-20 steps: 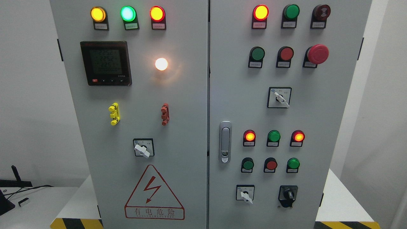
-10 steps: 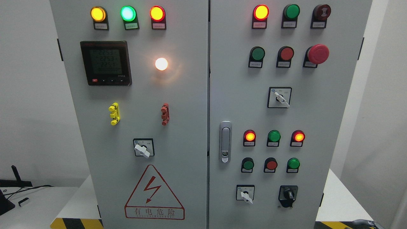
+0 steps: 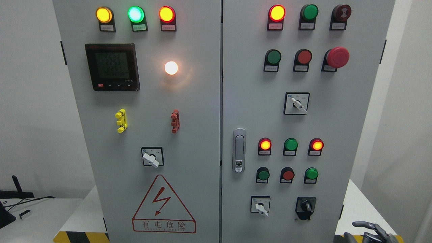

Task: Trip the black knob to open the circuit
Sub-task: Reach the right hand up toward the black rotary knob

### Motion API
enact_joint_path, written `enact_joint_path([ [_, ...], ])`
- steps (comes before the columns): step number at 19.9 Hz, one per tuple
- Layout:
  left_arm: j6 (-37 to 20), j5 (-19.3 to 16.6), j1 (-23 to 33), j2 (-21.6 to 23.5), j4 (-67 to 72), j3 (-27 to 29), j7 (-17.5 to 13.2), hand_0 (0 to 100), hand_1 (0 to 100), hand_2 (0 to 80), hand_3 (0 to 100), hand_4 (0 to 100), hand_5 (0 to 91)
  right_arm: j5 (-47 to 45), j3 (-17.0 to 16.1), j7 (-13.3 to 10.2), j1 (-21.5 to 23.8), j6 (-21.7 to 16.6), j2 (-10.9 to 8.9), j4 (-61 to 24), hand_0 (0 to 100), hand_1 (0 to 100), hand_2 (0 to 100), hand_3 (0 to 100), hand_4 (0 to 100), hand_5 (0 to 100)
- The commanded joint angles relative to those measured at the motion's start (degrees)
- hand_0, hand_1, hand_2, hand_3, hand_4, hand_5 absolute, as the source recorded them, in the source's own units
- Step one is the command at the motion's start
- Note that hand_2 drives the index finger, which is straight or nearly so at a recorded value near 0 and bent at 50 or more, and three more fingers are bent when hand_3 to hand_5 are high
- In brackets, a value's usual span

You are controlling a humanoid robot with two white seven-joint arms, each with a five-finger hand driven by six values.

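I am bringing the right hand (image 3: 371, 231) up into view at the cabinet's (image 3: 202, 101) lower right corner; half a second ago only its tip was showing. Its fingers are relaxed and holding nothing. The black knob (image 3: 305, 206) is sitting untouched near that corner, up and left of the hand.

**Surfaces of the control cabinet**

The cabinet (image 3: 189, 101) is matt grey painted metal. The door latch (image 3: 239, 150) looks like bright polished metal. The black knob (image 3: 305, 206) is glossy plastic, and the red mushroom button (image 3: 337, 57) smooth plastic.
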Motion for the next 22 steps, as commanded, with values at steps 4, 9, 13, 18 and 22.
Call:
enact_joint_path([
  [4,0.0,-1.8,0.0,-0.1,0.0,0.0,0.0,12,39,0.0,0,0,0.0,0.3,7.7,-0.5,-3.2,0.3,1.72,3.4,22,83,43,100,100,92],
  [9,0.0,-1.8,0.0,0.0,0.0,0.0,0.0,12,39,0.0,0,0,0.0,0.3,9.2,-1.2,-3.2,0.3,1.99,3.2,23,82,44,100,100,92],
  [13,0.0,-1.8,0.0,0.0,0.0,0.0,0.0,12,39,0.0,0,0,0.0,0.2,9.8,-1.4,-3.2,0.3,2.07,3.0,24,82,44,100,100,92],
  [18,0.0,-1.8,0.0,0.0,0.0,0.0,0.0,12,39,0.0,0,0,0.0,0.2,9.8,-1.4,-3.5,0.3,2.07,2.9,25,82,44,100,100,92],
  [22,0.0,-1.8,0.0,0.0,0.0,0.0,0.0,12,39,0.0,0,0,0.0,0.2,10.3,-1.4,-3.9,0.3,2.16,2.9,25,81,45,100,100,92],
])
